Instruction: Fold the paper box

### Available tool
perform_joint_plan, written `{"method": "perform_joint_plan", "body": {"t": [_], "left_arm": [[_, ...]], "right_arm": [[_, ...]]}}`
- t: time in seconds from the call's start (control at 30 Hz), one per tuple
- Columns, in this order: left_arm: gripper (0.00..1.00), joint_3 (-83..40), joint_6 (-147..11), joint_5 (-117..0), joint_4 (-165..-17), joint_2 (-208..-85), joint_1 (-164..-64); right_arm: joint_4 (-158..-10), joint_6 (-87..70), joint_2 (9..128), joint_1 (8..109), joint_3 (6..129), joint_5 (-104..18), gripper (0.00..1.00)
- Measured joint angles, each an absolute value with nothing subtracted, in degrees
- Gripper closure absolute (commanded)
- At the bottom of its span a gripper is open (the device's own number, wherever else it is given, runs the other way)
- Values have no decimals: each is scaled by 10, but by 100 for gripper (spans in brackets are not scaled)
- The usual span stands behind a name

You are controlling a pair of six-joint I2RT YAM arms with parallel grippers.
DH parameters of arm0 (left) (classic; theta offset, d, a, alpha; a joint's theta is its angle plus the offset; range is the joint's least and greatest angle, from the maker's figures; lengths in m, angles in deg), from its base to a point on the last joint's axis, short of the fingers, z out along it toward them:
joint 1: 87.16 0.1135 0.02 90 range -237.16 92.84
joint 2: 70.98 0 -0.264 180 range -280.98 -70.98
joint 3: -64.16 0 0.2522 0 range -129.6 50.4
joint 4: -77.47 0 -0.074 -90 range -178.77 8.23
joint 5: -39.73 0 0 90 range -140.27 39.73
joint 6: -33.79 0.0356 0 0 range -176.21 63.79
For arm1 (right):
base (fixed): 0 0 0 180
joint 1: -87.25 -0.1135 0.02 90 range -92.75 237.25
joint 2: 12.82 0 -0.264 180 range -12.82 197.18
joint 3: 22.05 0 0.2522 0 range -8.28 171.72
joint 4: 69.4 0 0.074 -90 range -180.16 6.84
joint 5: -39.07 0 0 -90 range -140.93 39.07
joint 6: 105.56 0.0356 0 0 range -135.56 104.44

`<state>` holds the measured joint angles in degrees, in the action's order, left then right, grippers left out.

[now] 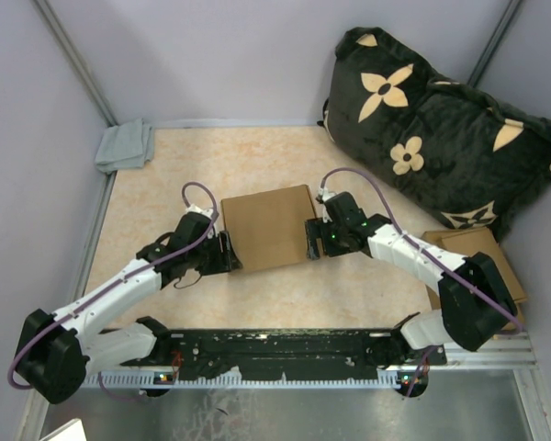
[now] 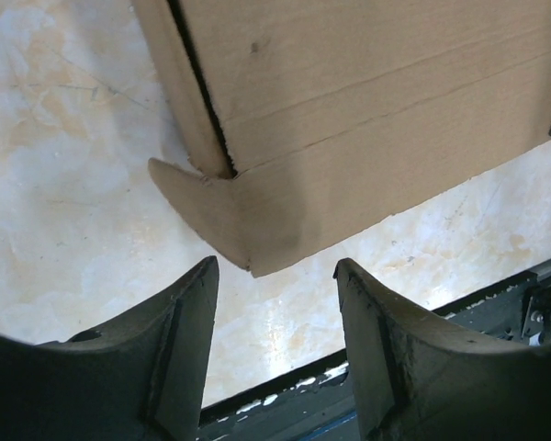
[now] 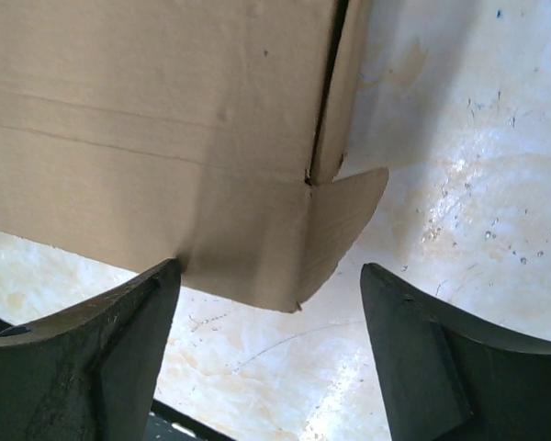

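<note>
Near the front of the table (image 1: 165,165), the left gripper (image 2: 275,264) is part open and the right gripper (image 3: 268,266) wide open, both empty. Each faces one near corner of the paper box (image 1: 268,225), which lies flat between them, equally close to both.

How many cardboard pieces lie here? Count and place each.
2. The paper box lies mid-table; a second cardboard piece sits at right, by the pillow, partly covered; more may hide.

- table (image 1: 257,165): pale marbled beige top, walls on three sides.
- paper box (image 1: 268,227): brown, flat, at the middle.
- cloth (image 1: 126,145): grey, folded, far left corner.
- cushion (image 1: 441,129): dark, flowered, far right corner.
- cardboard (image 1: 468,243): brown, right edge, just beside cushion.
</note>
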<state>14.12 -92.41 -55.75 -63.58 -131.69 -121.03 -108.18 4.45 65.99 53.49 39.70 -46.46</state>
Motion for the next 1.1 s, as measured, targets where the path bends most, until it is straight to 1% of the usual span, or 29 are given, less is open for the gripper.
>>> {"method": "perform_joint_plan", "body": {"t": [0.5,0.9,1.1], "left_arm": [[38,146,-924,-535,-636,-1351,-1210],[44,163,-924,-553,-672,-1346,-1210],[45,162,-923,-577,-671,-1339,-1210]], "right_arm": [[-1050,44,649,535,370,-439,24],[-1031,40,641,533,363,-398,31],[-1039,40,617,533,363,-391,32]]}}
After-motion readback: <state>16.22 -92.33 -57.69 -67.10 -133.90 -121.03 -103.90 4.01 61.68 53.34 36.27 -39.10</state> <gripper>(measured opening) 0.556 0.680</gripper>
